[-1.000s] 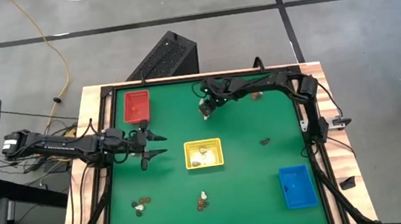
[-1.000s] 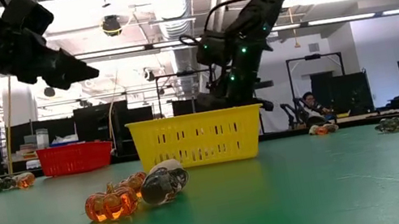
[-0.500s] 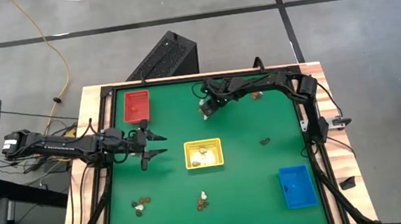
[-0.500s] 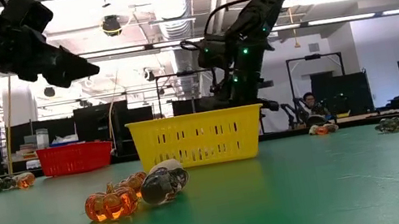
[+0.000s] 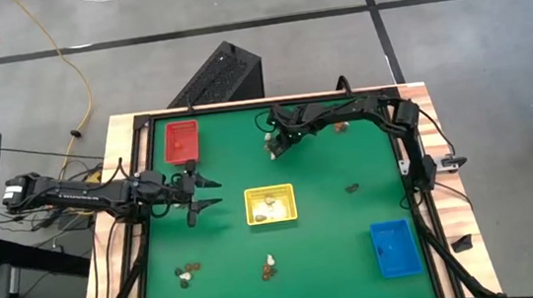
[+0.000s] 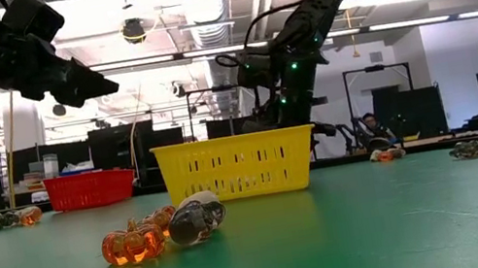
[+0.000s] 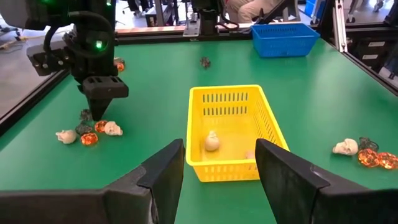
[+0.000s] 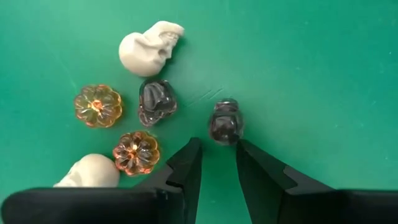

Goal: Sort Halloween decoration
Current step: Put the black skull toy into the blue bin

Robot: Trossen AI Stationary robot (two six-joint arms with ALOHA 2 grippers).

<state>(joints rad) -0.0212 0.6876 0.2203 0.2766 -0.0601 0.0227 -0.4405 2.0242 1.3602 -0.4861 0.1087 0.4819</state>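
The Halloween decoration lies in small clusters. At the far middle of the table, the right wrist view shows two cream skulls [image 8: 148, 50], two orange pumpkins [image 8: 97, 105] and a dark trinket [image 8: 157, 101] lying on the green mat. A second dark trinket [image 8: 225, 121] lies apart from them. My right gripper [image 8: 217, 149] [image 5: 273, 151] points steeply down, its fingers narrowly apart, and that trinket's end lies at the mouth of the gap. My left gripper [image 5: 214, 193] [image 7: 219, 168] hangs open above the table's left side, facing the yellow tray [image 5: 270, 205]. My right gripper comes down from above on the lone dark trinket [image 8: 225, 134], which lies flat on the mat just past the two fingertips. Whether the fingertips [image 8: 194, 148] touch it, I cannot tell.
The red tray [image 5: 182, 141] stands far left and the blue tray [image 5: 394, 248] near right. A cream trinket [image 7: 212, 142] lies in the yellow tray. More trinkets lie near left [image 5: 188, 273], near middle [image 5: 270, 265], right of centre [image 5: 352, 188] and far right [image 5: 341, 127].
My right gripper has tipped a little more steeply down over the far cluster; the trinkets have stayed where they were.
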